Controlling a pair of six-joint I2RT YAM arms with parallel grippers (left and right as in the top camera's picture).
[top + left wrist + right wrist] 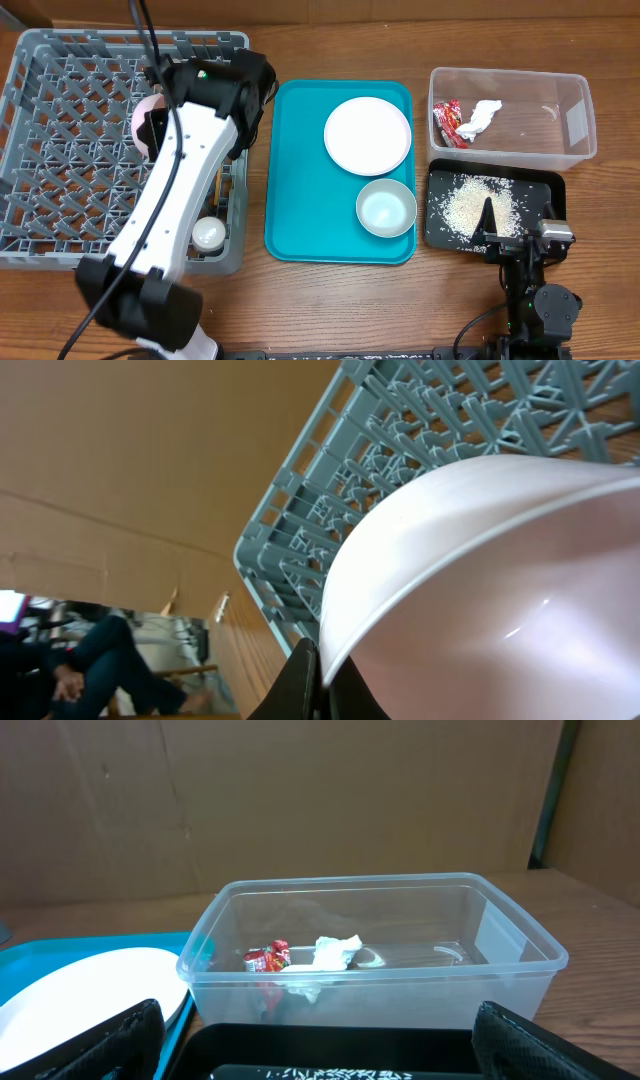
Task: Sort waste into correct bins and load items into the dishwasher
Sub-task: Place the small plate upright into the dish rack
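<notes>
My left gripper (160,125) is over the grey dish rack (70,110), shut on the rim of a white-pinkish bowl (146,122) held on edge. In the left wrist view the bowl (490,580) fills much of the frame, pinched between the fingers (322,682), with the rack (400,450) behind it. A small white bowl (208,233) lies in the rack's near right corner. A grey-silver bowl (386,208) sits on the teal tray (300,200). The red wrapper (447,122) and white napkin (482,117) lie in the clear tub (570,120). Rice grains (468,205) lie in the black tray (440,235). My right gripper (518,224) is open and empty above it. The chopsticks are in the rack's right-hand compartment.
A round white plate (368,135) sits on the teal tray beside the grey-silver bowl. In the right wrist view the clear tub (400,990) stands behind the black tray (330,1040), with the wrapper (266,958) and napkin (336,952) inside, between the open fingers (318,1032).
</notes>
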